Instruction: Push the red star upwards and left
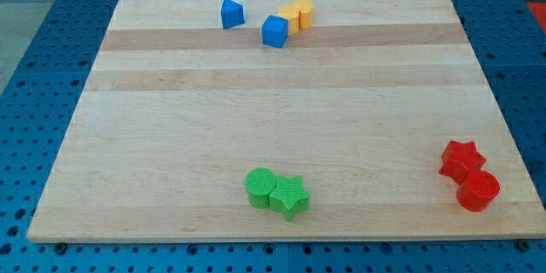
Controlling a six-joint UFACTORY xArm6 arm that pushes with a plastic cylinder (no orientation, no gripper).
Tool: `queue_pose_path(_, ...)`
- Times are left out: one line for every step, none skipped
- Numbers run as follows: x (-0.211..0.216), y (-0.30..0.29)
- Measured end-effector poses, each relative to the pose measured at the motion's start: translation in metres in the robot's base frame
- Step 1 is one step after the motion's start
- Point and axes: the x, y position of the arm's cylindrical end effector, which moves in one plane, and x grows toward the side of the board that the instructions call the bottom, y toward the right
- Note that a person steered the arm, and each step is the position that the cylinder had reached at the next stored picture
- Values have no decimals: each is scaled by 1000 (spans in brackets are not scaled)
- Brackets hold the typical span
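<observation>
The red star (461,160) lies near the board's lower right corner. A red cylinder (478,191) touches it on its lower right side. My tip and the rod do not show anywhere in the camera view, so its place relative to the blocks cannot be told.
A green cylinder (261,187) and a green star (289,196) touch at the view's bottom centre. At the top, a blue block (231,14), a blue cube (275,31) and two yellow blocks (297,15) sit close together. The wooden board (273,111) rests on a blue perforated table.
</observation>
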Motion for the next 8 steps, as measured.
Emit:
queue_pose_path(38, -1)
queue_pose_path(38, -37)
queue_pose_path(36, -87)
queue_pose_path(15, -111)
queue_pose_path(-8, -128)
queue_pose_path(-14, -163)
queue_pose_path(-29, -192)
queue_pose_path(-55, -199)
